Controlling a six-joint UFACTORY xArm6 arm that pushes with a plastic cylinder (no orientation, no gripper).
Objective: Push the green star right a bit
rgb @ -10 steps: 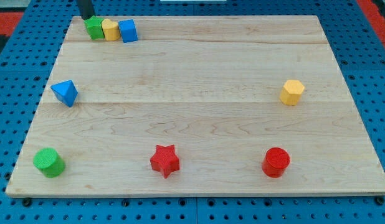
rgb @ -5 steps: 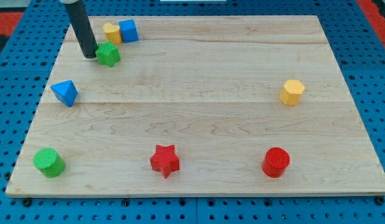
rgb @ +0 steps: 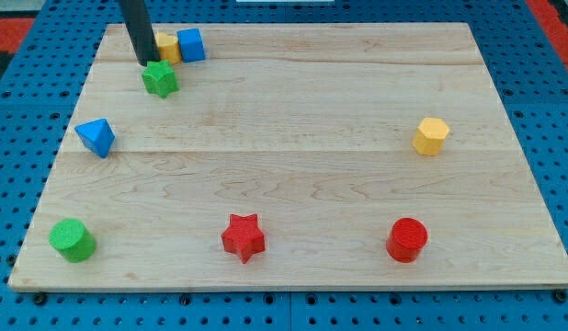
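Green star (rgb: 160, 79) sits just below my tip (rgb: 144, 62); no fingers here. Pushing from above risks driving it down, not right.

A pale wooden board (rgb: 293, 110) lies on a blue pegboard table (rgb: 541, 119), evenly lit.

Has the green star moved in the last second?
No. The green star had already left the row beside the yellow block and slid toward the view's bottom and slightly right; my tip sits just above it.
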